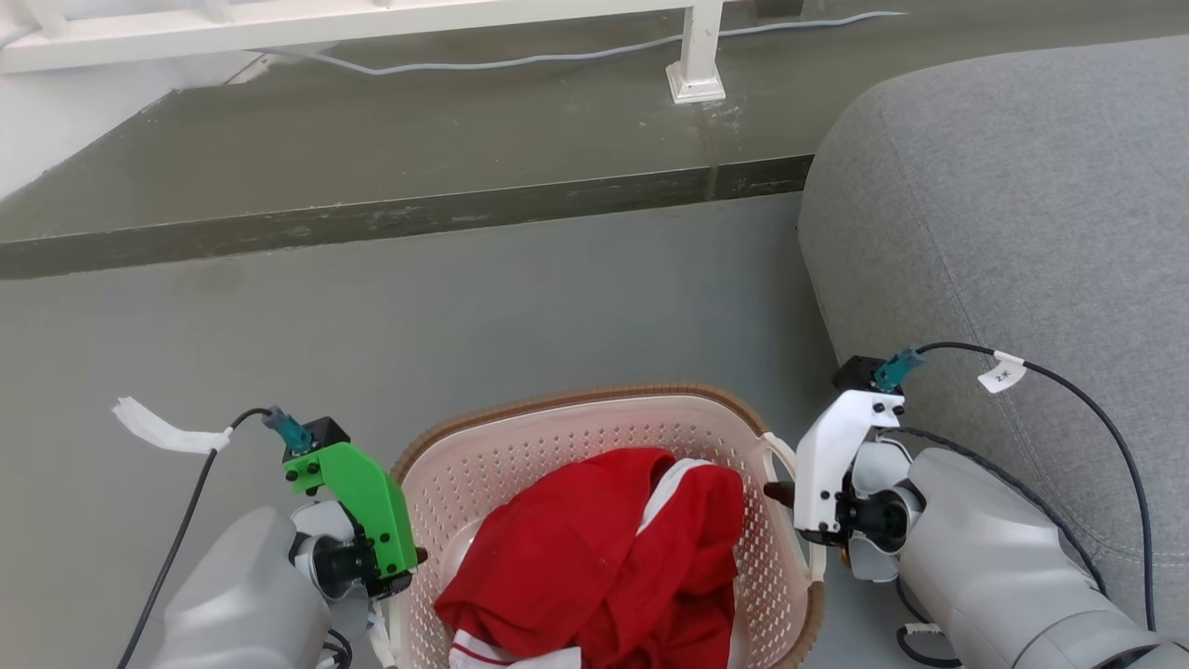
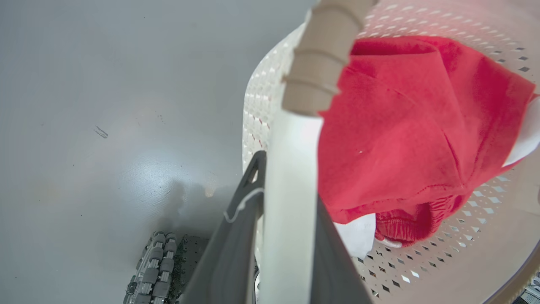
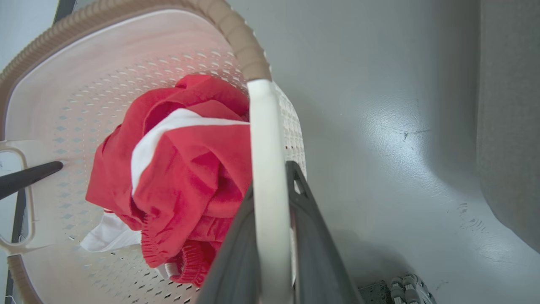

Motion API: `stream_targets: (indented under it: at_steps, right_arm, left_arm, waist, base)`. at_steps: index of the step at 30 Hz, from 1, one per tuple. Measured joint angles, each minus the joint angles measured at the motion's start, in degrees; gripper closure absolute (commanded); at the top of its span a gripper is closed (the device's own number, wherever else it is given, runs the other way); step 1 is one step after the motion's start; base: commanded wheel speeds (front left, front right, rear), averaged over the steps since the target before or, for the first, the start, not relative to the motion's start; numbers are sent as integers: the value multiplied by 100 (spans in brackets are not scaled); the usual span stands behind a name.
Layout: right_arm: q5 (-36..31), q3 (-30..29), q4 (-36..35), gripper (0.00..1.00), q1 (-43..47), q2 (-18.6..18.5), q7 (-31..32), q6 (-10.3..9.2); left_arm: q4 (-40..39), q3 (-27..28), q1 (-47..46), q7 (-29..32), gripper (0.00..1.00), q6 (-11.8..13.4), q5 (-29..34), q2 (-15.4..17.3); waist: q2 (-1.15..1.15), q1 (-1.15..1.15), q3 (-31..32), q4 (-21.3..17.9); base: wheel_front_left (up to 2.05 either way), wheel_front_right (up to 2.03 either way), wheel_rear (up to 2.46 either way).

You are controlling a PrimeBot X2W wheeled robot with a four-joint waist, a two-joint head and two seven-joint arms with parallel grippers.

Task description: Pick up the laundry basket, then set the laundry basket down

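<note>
The laundry basket (image 1: 567, 435), pale pink and perforated with a brown woven-look rim, sits low in the head view between my two arms. A red and white garment (image 1: 599, 557) lies inside it. My left gripper (image 1: 407, 563) is shut on the basket's white left handle (image 2: 287, 219), which runs between its dark fingers (image 2: 236, 236). My right gripper (image 1: 788, 496) is shut on the white right handle (image 3: 270, 198) in the same way. Across the basket in the right wrist view, the left gripper's finger (image 3: 26, 177) pokes through the far handle. Whether the basket touches the floor cannot be told.
A grey upholstered seat (image 1: 1003, 232) stands close on the right. A raised dark step (image 1: 399, 216) crosses the floor ahead, with a white railing post (image 1: 697, 67) and a cable (image 1: 520, 61) on it. Open grey floor (image 1: 464, 325) lies between the step and the basket.
</note>
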State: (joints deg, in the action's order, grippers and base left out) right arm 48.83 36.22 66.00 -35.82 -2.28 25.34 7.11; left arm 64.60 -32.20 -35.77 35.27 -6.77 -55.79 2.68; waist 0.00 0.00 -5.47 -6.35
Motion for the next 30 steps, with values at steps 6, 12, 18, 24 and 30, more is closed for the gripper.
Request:
stream_targets:
  at_steps: [6,12,18,24,30]
  right_arm:
    - [57,2,-52,100,-7,-16,-11,-5]
    - [57,4,-136,100,-91,-30,-244,-26]
    - [1,-3,-258,100,-283,-36,-662,-124]
    - [-54,0,-339,100,-313,-26,-1109,-224]
    - [-213,67,-438,100,-380,8,-1655,-316]
  left_arm:
    - [-34,14,-1,-66,100,1,-41,9]
    - [-127,31,-70,-364,100,1,-31,40]
    - [-260,4,-319,-754,100,0,81,100]
    - [-396,-116,-393,-1134,100,-1,241,145]
    - [-441,-169,-507,-1668,100,-10,438,183]
  waist:
    - [0,0,-90,-1]
    - [0,0,-333,-7]
    - [0,0,-703,-5]
    - [0,0,-1145,-3]
    - [0,0,-1697,-10]
  base:
    - [0,0,0]
    - [0,0,0]
    - [0,0,0]
    - [0,0,0]
    - [0,0,0]
